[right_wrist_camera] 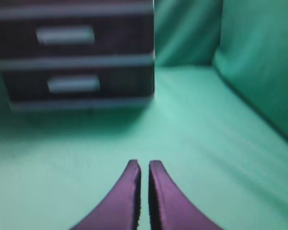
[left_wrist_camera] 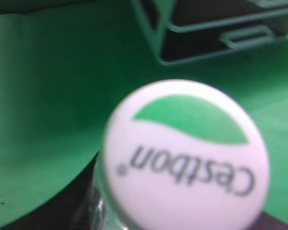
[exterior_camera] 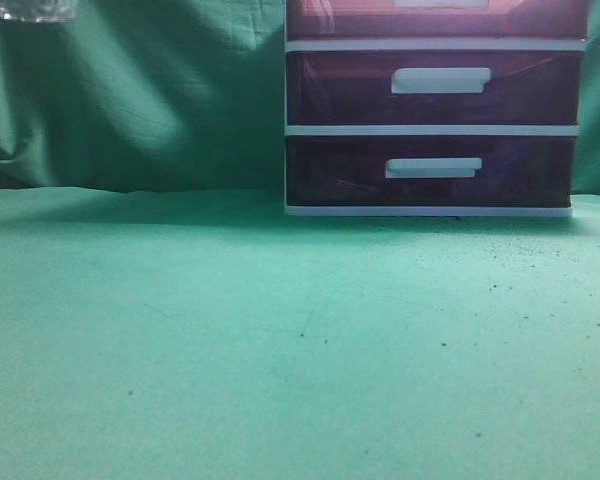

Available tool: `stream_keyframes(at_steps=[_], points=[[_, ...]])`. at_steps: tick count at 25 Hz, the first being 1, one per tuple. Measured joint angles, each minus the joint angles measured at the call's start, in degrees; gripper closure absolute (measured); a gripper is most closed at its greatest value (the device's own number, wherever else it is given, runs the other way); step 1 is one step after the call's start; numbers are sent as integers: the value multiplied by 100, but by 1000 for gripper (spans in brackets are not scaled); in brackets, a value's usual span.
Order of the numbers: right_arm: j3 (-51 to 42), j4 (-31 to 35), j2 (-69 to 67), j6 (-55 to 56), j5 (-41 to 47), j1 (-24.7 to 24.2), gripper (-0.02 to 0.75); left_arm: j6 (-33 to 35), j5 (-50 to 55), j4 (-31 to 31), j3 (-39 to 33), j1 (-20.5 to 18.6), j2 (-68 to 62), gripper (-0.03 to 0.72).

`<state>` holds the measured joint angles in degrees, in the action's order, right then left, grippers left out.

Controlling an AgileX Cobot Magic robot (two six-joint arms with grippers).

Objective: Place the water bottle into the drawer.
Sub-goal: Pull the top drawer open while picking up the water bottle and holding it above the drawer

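The water bottle's white cap (left_wrist_camera: 185, 158), printed with a green leaf and "C'estbon", fills the left wrist view. One dark finger of my left gripper (left_wrist_camera: 69, 203) shows beside the clear bottle neck, so the gripper is shut on the bottle. In the exterior view only the bottle's clear base (exterior_camera: 32, 10) shows, high at the top left edge. The drawer (exterior_camera: 350, 18) is the top one of the white-framed unit, cut off by the frame's top edge. My right gripper (right_wrist_camera: 144, 165) is shut and empty, low over the green cloth in front of the unit.
The two lower dark drawers (exterior_camera: 330, 90) (exterior_camera: 330, 170) with white bar handles are closed; they also show in the right wrist view (right_wrist_camera: 115, 36). A green cloth (exterior_camera: 280, 340) covers the table and the backdrop. The unit's lower corner shows in the left wrist view (left_wrist_camera: 192, 48).
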<state>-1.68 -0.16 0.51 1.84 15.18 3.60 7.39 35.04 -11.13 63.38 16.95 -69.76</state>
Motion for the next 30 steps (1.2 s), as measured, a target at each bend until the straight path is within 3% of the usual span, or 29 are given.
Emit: stream_keyframes(at_steps=[4,6,9,14,17,21,24,29,30], points=[[0,202,0,105,-1940,0,692,10,541,212,0,521,299,423],[91,238,0,5,-2746,0,692,10,654,266,0,601,334,423],[876,247,-186,-632,-2667,0,692,10,668,317,0,613,334,423],[2713,247,-1389,-963,-1034,0,692,10,668,456,0,618,334,423],[3257,208,-2271,-1161,-558,0,692,10,668,466,0,618,334,423],[3394,-18,-3591,-2300,-1317,0,692,10,668,478,0,618,334,423],[3734,-617,-4641,-3318,-1840,0,692,10,668,489,0,618,334,423],[4498,-1529,-6323,-4036,-2609,0,692,10,668,512,0,618,334,423],[4595,-1683,-6598,-4160,-2788,13,633,10,668,512,0,618,334,423]])
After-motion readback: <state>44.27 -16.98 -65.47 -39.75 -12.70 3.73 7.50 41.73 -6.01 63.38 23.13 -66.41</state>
